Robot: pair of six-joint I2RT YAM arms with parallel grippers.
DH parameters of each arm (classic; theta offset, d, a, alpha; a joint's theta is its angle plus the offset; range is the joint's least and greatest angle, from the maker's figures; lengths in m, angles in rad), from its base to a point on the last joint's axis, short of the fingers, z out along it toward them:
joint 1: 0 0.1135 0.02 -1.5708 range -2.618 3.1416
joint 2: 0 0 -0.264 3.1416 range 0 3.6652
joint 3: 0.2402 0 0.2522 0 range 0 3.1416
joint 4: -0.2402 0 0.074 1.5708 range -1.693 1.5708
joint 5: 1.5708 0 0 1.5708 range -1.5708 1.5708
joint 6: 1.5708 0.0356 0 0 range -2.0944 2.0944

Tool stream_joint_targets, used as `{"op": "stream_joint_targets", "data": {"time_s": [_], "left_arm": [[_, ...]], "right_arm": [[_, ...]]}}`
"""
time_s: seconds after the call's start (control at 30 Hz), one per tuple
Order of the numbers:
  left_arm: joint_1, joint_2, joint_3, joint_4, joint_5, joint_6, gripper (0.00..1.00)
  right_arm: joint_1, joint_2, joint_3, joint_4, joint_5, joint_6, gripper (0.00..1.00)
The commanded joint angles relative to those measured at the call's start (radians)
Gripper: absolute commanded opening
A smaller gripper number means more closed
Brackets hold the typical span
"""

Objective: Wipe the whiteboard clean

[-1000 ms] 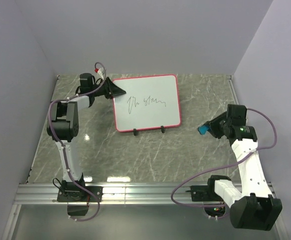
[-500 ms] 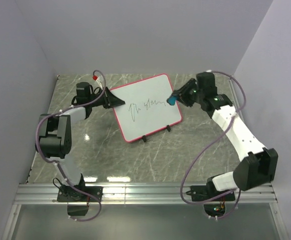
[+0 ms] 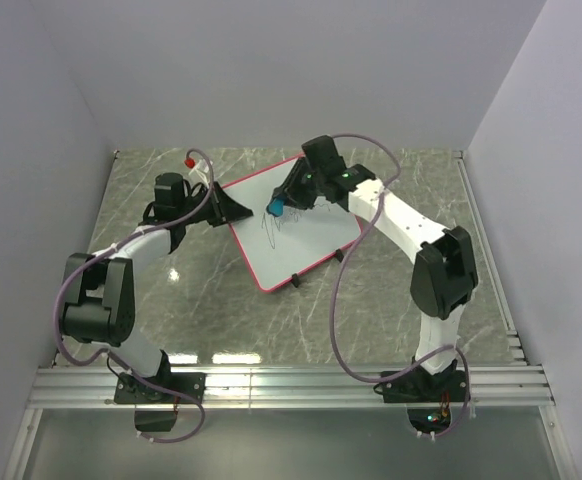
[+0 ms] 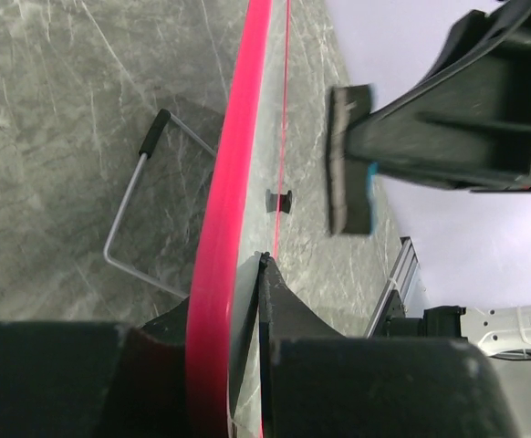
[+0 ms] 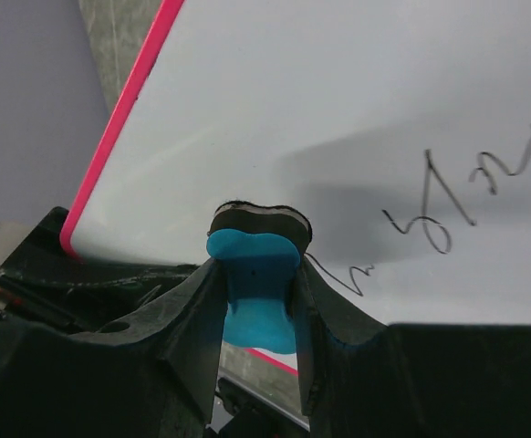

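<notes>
Pink-red rim is catching the eye first; the whiteboard (image 3: 306, 245) is sitting askew at 12 o'clock on the table (image 3: 411, 300), its clip feet pointing toward 5 o'clock. The left fingers (image 3: 233, 207) are clamping shut on the rim at the board's 10 o'clock corner, and the left wrist view is showing them pinching the pink edge between them. The right fingers (image 3: 276, 208) are squeezing the blue eraser (image 5: 255, 287) tight, felt face turned to the board. From the left wrist view the felt is looking just off the surface, so contact is hard to call.

Progress is looking early; the scribble (image 5: 448, 201) is showing in full beside the eraser, with no smeared or wiped patch visible, so the whole wipe is looking left to do.

For room, the writing is running away from the eraser toward 3 o'clock across plain white; the rim is lying well beyond it. The left fingers are sitting near the eraser at 9 o'clock, so I would guess a sweep that way is risking a bump. The right arm is stretching across the board, and the back wall is standing near at 12 o'clock.
</notes>
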State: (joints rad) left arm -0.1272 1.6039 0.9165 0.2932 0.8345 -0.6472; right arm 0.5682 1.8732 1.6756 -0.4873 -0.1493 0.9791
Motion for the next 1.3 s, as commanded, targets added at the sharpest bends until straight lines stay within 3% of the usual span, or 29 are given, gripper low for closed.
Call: {"op": "stream_joint_targets", "data": {"time_s": [0.0,0.5,0.7,0.83,1.03,1.27], "left_arm": [[-0.02,-0.018,-0.051,-0.166,-0.089,0.109,0.0],[-0.023,-0.047,0.004,-0.252,-0.057,0.164,0.01],[-0.022,-0.044,0.035,-0.267,-0.043,0.167,0.0],[-0.022,-0.036,0.054,-0.267,-0.032,0.162,0.0],[-0.023,-0.039,0.055,-0.246,-0.011,0.143,0.0],[-0.025,-0.056,0.038,-0.239,-0.009,0.136,0.0]], "right_arm": [[0.015,0.03,0.11,-0.036,0.016,0.007,0.0],[0.136,0.164,0.164,-0.172,0.103,-0.048,0.0],[0.179,0.136,0.049,-0.166,0.116,-0.062,0.0],[0.205,0.066,-0.156,-0.111,0.111,-0.051,0.0],[0.231,0.021,-0.329,-0.082,0.139,-0.074,0.0],[0.266,0.04,-0.295,-0.115,0.189,-0.1,0.0]]}}
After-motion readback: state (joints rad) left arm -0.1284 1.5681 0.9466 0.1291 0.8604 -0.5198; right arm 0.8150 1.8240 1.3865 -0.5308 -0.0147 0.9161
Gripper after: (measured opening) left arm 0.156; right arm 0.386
